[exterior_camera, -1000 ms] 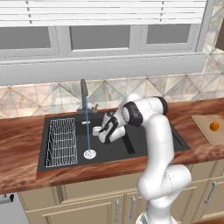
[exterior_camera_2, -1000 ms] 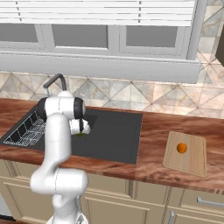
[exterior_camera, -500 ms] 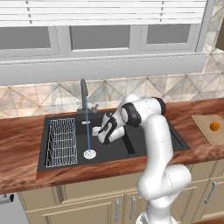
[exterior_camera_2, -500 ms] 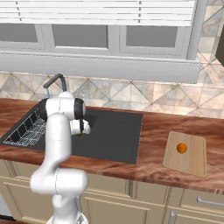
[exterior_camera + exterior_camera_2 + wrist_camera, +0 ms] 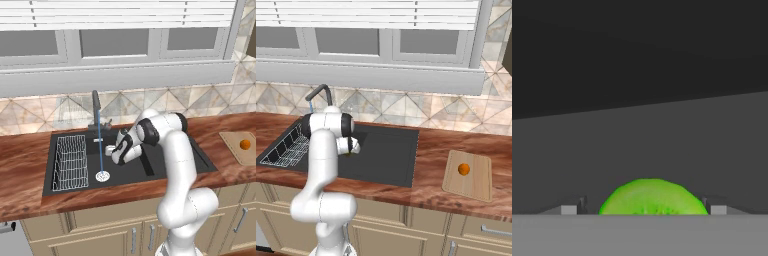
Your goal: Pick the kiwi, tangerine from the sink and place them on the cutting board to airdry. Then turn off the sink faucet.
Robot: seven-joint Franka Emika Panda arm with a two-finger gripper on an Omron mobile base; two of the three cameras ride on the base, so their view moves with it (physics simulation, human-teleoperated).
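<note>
I've got the end effector [image 5: 646, 210] down in the sink [image 5: 195, 162], and the hand view puts the kiwi [image 5: 653, 197] squarely between the two fingertips [image 5: 571, 208], which stand apart on either side of it with a sliver of gap showing each way; I can't tell from here whether they have made contact, so I'm not calling it gripped. The tangerine [image 5: 464, 169] already sits on the cutting board [image 5: 478, 186] on the counter [image 5: 431, 155] to the right, so the kiwi is the fruit left to move. My main worry is the fruit's shape: it is rounded and slightly flattened, and if the tips meet it above its widest part it could squirt downward or roll along the basin floor rather than seat. It is also probably wet, since water is running from the sink faucet [image 5: 96, 106] as a thin stream onto the drain [image 5: 102, 175] close by, which makes slipping likelier on the lift. Only the top of the kiwi shows in the hand view, so I can't judge how deep the tips reach. On the way out, the arm has to clear the sink's rim and the faucet; a shallow hold jolted there could drop the fruit back into the basin.
</note>
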